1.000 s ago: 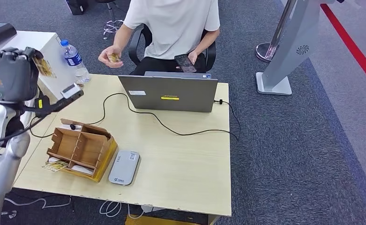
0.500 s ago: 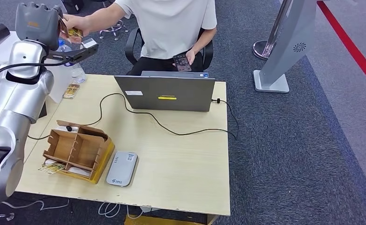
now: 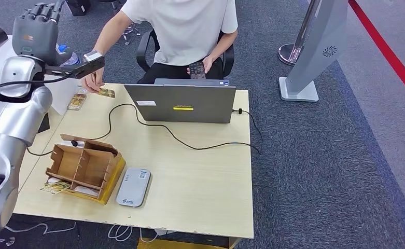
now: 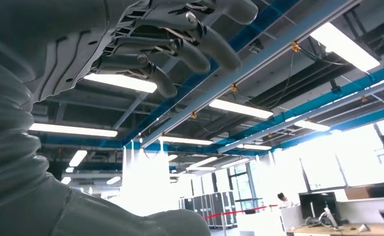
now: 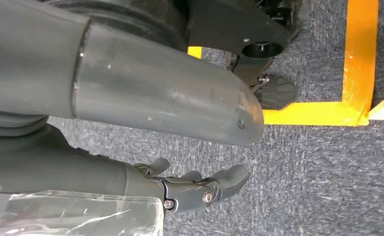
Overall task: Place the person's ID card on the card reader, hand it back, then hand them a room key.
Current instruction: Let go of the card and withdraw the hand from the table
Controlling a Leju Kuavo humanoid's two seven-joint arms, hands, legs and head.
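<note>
My left hand [image 3: 34, 28] is raised high at the far left of the table, fingers spread upward and holding nothing; the left wrist view shows its empty fingers [image 4: 199, 46] against the ceiling. Below it, the person's hand [image 3: 92, 80] rests on a yellowish card [image 3: 106, 93] lying on the table's far left corner. A second card [image 3: 77, 101] lies just left of it. The grey card reader [image 3: 134, 187] sits near the front edge. My right hand [image 5: 199, 189] hangs over the carpet, fingers loosely apart and empty.
A wooden card organiser [image 3: 84, 166] stands left of the reader, with a card [image 3: 55, 186] sticking out at its near corner. A laptop [image 3: 182, 102] with a trailing black cable [image 3: 190, 142] stands at the far side. The seated person holds a phone [image 3: 196, 68]. A water bottle [image 3: 65, 54] stands behind my left arm.
My left hand held a card up a second ago; the person reached to it, and now their hand is down at the table with a card while my hand is empty.
</note>
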